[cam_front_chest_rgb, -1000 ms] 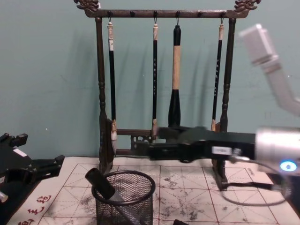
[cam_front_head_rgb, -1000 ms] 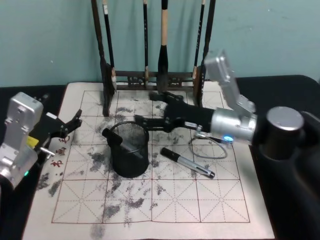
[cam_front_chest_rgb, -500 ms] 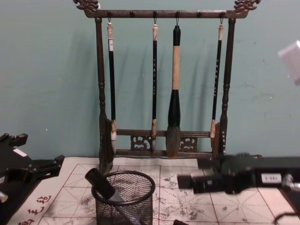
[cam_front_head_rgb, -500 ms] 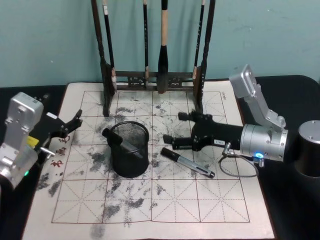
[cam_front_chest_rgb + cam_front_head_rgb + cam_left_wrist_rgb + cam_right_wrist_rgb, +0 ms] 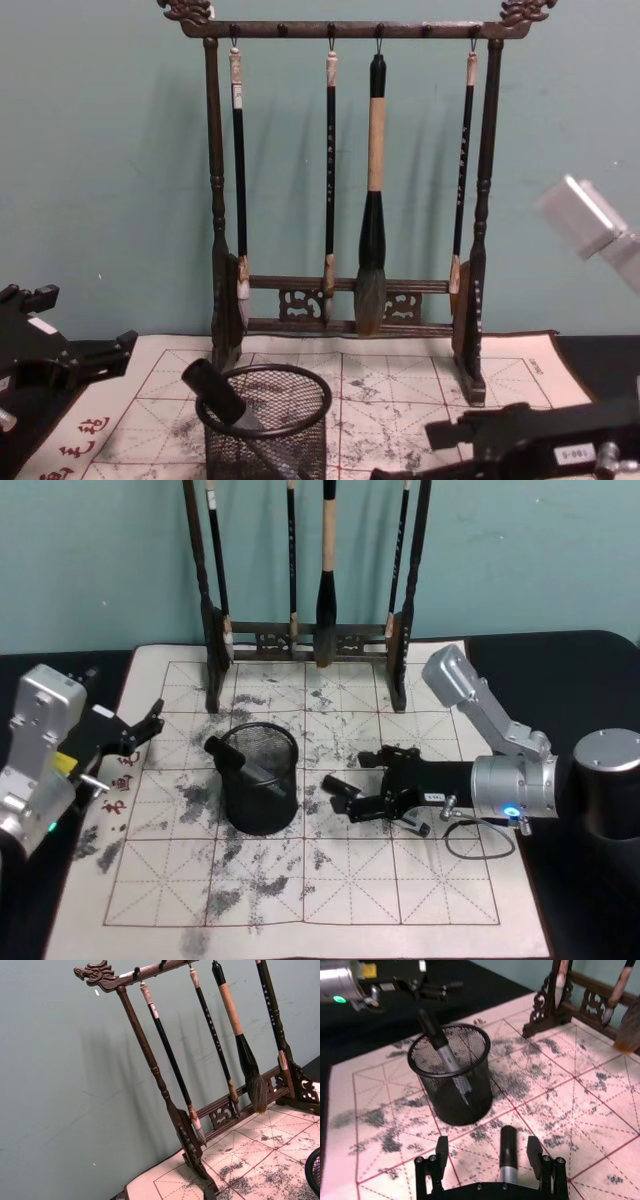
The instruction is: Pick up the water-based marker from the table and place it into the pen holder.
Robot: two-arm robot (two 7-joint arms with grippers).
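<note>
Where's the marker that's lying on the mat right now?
Head view: the marker lies on the mat just right of the pen holder, with the open right tool straddling it.

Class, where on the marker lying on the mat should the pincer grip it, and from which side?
Grip the marker across its silver barrel, just behind the black cap, coming down from above. It lies flat on the mat, and the open right pincer straddles it.
</note>
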